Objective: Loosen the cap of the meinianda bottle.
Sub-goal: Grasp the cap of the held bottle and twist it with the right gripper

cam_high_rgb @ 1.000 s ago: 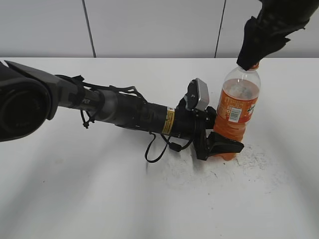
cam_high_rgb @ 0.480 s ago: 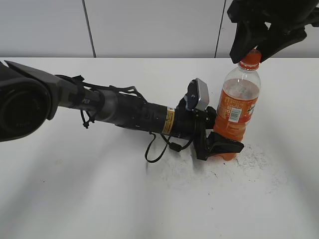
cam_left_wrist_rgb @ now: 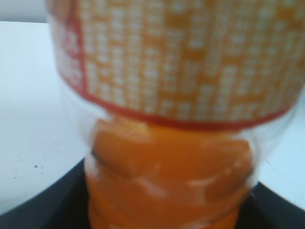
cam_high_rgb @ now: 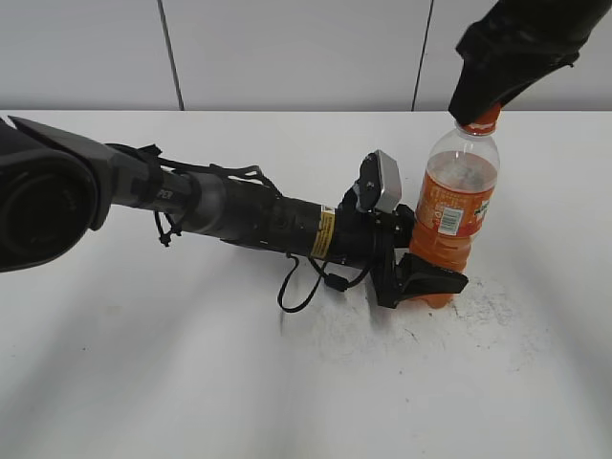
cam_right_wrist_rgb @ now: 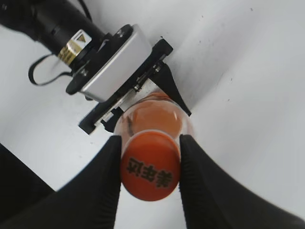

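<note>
The meinianda bottle [cam_high_rgb: 455, 218] stands upright on the white table, clear plastic with orange drink and an orange label. It fills the left wrist view [cam_left_wrist_rgb: 176, 143]. My left gripper [cam_high_rgb: 427, 282] is shut on the bottle's base, its black fingers showing at both lower corners of the left wrist view. The orange cap [cam_right_wrist_rgb: 150, 165], with black print on top, sits on the neck; in the exterior view [cam_high_rgb: 485, 120] only its lower edge shows. My right gripper [cam_right_wrist_rgb: 149, 164] is shut on the cap, one black finger pressed against each side.
The white table [cam_high_rgb: 191, 382] carries dark speckles right of the bottle's base. The left arm [cam_high_rgb: 239, 215] lies low across the table from the left, with a loose cable loop [cam_high_rgb: 292, 287]. A grey panelled wall [cam_high_rgb: 287, 48] stands behind.
The right gripper was over the cap, opened and rotated around it half a second ago, and now grips it again. The bottle and left arm have not moved.
</note>
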`<control>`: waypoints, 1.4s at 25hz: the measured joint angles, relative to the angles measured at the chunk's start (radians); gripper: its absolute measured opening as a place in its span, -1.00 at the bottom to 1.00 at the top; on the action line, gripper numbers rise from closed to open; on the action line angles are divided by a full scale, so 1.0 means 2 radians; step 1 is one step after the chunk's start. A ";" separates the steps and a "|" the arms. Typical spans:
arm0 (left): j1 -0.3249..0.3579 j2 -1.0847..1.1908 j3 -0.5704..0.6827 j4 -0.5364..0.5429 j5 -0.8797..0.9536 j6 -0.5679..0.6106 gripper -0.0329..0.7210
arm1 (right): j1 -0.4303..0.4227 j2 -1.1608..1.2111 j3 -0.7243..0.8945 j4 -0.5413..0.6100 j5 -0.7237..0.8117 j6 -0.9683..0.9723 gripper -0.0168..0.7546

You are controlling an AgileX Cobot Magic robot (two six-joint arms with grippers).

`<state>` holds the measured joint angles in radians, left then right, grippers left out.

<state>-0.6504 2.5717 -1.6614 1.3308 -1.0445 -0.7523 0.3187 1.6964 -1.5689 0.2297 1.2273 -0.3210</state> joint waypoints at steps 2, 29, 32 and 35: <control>0.000 0.000 0.000 0.000 0.000 0.000 0.47 | 0.000 0.000 0.000 -0.001 0.000 -0.146 -0.25; 0.000 -0.001 0.000 0.004 -0.001 0.003 0.47 | 0.000 -0.005 0.001 0.012 0.005 -0.395 -0.25; 0.000 -0.001 0.000 0.004 -0.001 0.003 0.47 | 0.000 -0.005 0.001 0.011 0.005 -0.368 -0.20; 0.000 -0.001 0.000 0.004 0.000 0.002 0.46 | 0.000 -0.007 0.001 0.012 0.002 -0.338 0.01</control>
<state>-0.6504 2.5706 -1.6614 1.3387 -1.0444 -0.7491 0.3187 1.6818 -1.5666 0.2530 1.2306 -0.9975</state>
